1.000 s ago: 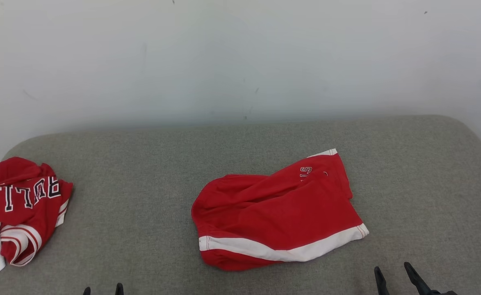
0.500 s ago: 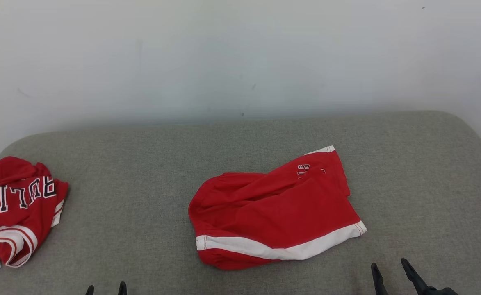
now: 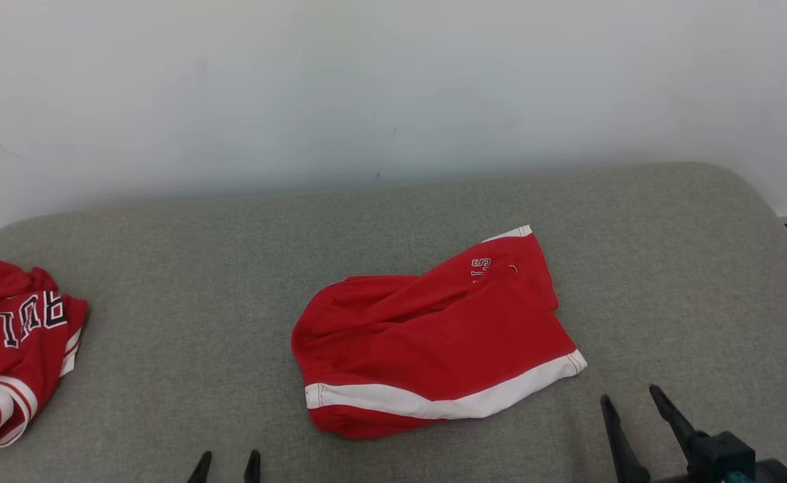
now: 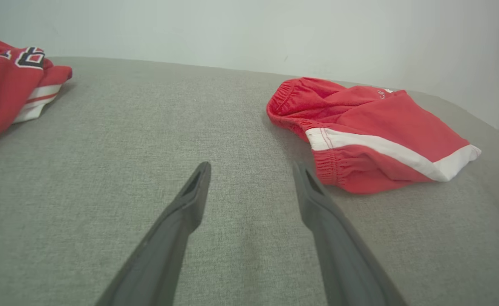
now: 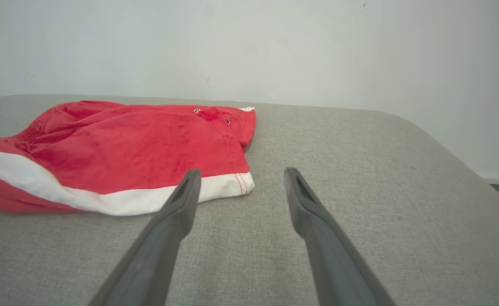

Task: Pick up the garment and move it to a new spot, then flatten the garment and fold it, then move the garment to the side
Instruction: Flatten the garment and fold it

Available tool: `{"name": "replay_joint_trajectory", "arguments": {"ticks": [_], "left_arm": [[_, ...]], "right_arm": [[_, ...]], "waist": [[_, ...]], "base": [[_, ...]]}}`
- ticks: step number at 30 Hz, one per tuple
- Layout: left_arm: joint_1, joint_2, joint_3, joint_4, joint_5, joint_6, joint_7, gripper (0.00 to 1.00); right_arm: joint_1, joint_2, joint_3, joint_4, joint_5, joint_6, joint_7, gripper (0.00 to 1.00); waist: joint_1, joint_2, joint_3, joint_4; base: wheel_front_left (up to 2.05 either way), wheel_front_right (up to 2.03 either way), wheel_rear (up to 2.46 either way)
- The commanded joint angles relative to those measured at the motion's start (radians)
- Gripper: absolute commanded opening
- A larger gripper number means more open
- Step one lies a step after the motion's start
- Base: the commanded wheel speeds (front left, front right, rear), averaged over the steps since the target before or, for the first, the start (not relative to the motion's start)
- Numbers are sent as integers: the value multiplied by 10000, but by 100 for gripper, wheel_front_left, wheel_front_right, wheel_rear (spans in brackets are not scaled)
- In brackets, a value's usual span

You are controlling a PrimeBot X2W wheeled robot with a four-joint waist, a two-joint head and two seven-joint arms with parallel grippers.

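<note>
Red shorts (image 3: pixel 433 342) lay crumpled mid grey upholstered surface (image 3: pixel 198 268), nothing touching them. Left end effector (image 3: pixel 229 459) was spread wide, empty, near shorts' waistband end. Right end effector (image 3: pixel 631 396) was spread wide, empty, just beside white-trimmed leg hem. Red jersey (image 3: pixel 11 335) lay bunched at far left.

Open cushion (image 3: pixel 185 268) around red shorts (image 3: pixel 433 335) — jersey (image 3: pixel 11 342) far left, wall (image 3: pixel 366 87) behind

A grey woven-fabric padded surface (image 3: pixel 198 268) carries rumpled red shorts with a white band (image 3: pixel 433 335) near its middle and a bunched red lettered jersey (image 3: pixel 11 342) at its left edge.
</note>
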State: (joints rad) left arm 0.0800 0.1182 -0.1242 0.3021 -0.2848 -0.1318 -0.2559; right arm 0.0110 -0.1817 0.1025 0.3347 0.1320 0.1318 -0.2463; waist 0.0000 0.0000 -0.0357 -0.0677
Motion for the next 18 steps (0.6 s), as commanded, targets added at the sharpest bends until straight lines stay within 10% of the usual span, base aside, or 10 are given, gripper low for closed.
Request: {"name": "replay_joint_trajectory", "arguments": {"ticks": [1,18], "left_arm": [[-389,122,-198,153,-403,22,247,100],[-3593,1169,-2083,1076,-4270,21,3600,100]], "right_arm": [[-228,-106,99,-20,85,-24,38,100],[-1609,-245,987,31,273,-26,-26,100]], "waist": [[0,0,139,-106],[0,0,1492,-665]], "base": [[0,0,0],[0,0,0]]}}
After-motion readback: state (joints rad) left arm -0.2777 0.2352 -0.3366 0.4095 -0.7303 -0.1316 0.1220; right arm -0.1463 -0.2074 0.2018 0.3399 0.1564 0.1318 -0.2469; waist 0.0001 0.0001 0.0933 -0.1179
